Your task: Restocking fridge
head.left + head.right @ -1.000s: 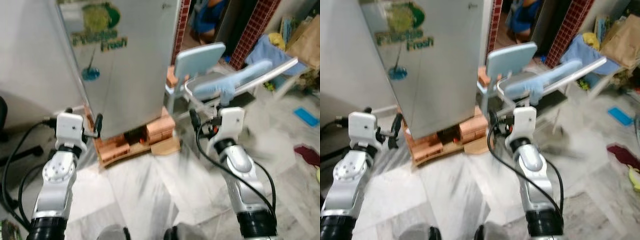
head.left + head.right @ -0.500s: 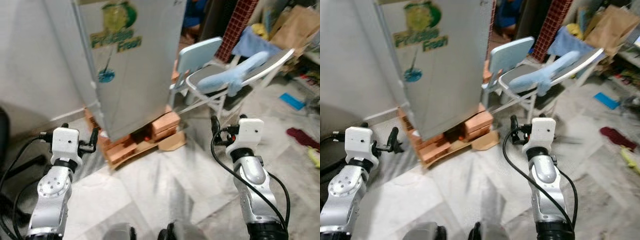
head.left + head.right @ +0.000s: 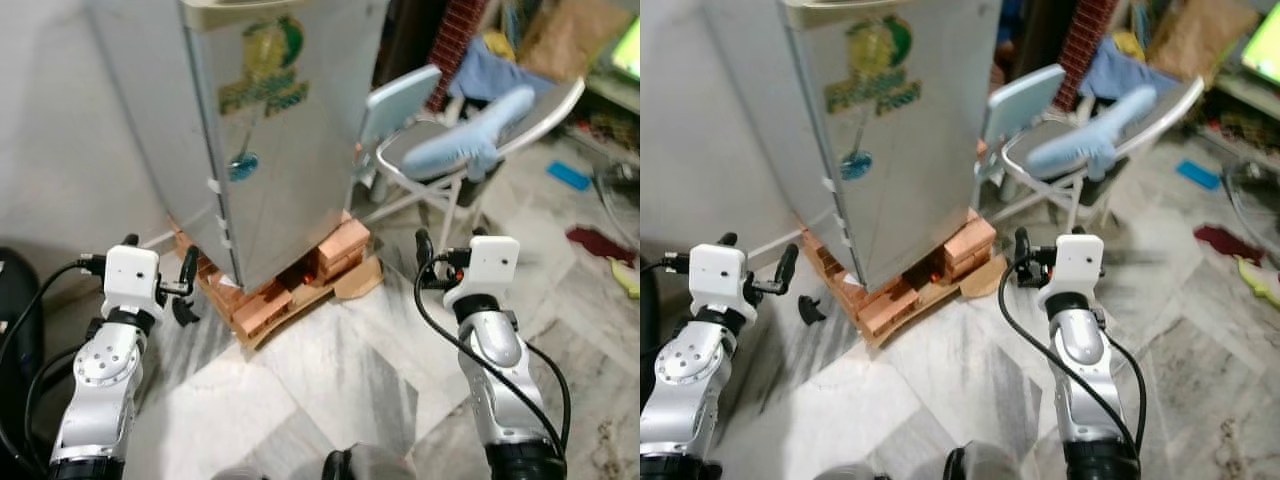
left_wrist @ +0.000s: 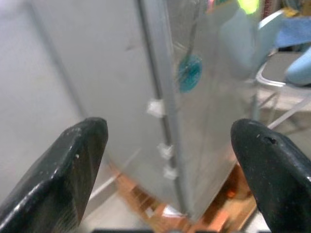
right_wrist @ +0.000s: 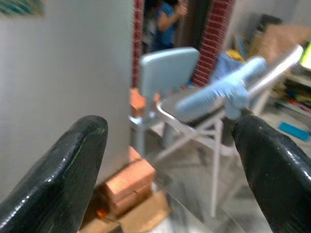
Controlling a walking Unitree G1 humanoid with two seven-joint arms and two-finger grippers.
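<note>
The fridge (image 3: 270, 130), a tall silver box with its door closed, stands at about 11 o'clock from the robot, raised off the floor on a stack of bricks (image 3: 300, 280). A green and yellow sticker (image 3: 265, 65) and a small blue one (image 3: 241, 166) sit on its door, and the near vertical corner edge, carrying three small white tabs, runs down toward the bricks. A flat piece of cardboard (image 3: 358, 281) pokes out from under the bricks at 12 o'clock.

The left gripper (image 4: 170, 172) is raised at 10 o'clock, fingers spread wide and holding nothing, aimed at that corner edge of the fridge. The right gripper (image 5: 170, 174) is raised at 2 o'clock, likewise wide apart and empty, pointed at the gap between the fridge's side and a folding chair (image 3: 430, 150).

The chair stands at 1 o'clock, just beside the fridge's right side, with a light blue cloth (image 3: 470, 135) draped over its seat. Behind it a red brick pillar (image 3: 1080, 40) borders a dark doorway, where a person in blue (image 5: 167, 24) is visible.

Open marble floor (image 3: 330, 370) stretches from the robot's feet to the bricks. Off at 3 o'clock lie a dark red rag (image 3: 595, 243) and a blue flat item (image 3: 568, 175). A small black piece (image 3: 808, 310) rests on the floor near the bricks' left end.
</note>
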